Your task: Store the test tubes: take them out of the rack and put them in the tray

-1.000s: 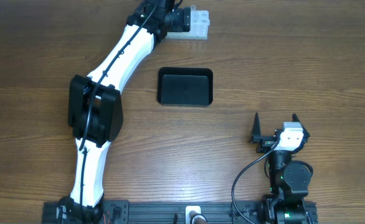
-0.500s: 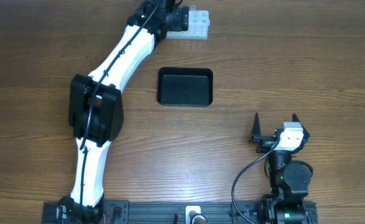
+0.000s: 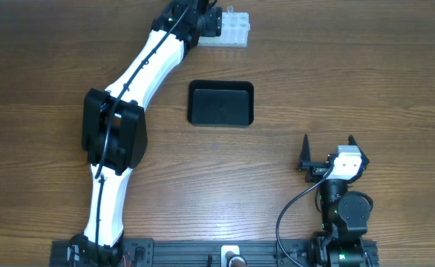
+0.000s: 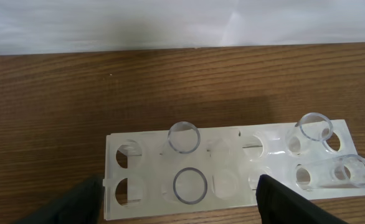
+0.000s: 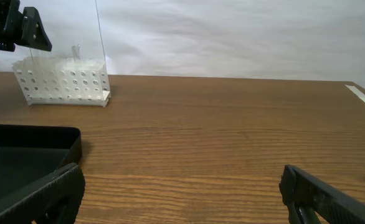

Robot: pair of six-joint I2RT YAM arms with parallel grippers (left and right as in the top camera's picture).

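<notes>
Left gripper [image 4: 181,208] is up at the desk's far edge, hanging over the rack [image 3: 231,31]. Fingers [image 4: 76,204] spread wide, one on each side of the rack's near row, not closed on anything. Between them sits an upright tube [image 4: 190,185] in that near row; can't tell if either finger touches the rack.

The rack is clear plastic, two rows of holes, lying along the far edge a bit left of centre. Four test tubes are in it: the one between the fingers, a second [image 4: 184,137] just behind it in the far row, and two more [image 4: 314,126] [image 4: 350,171] at one end, the last of them tilted.

Tray [image 3: 221,104] is black and sits mid-desk, well apart from the rack, with no tubes in it.

Right gripper [image 3: 329,152] is parked near the desk's near edge on the right side, low over the wood, jaws wide, holding nothing. Well apart from both tray and rack.
</notes>
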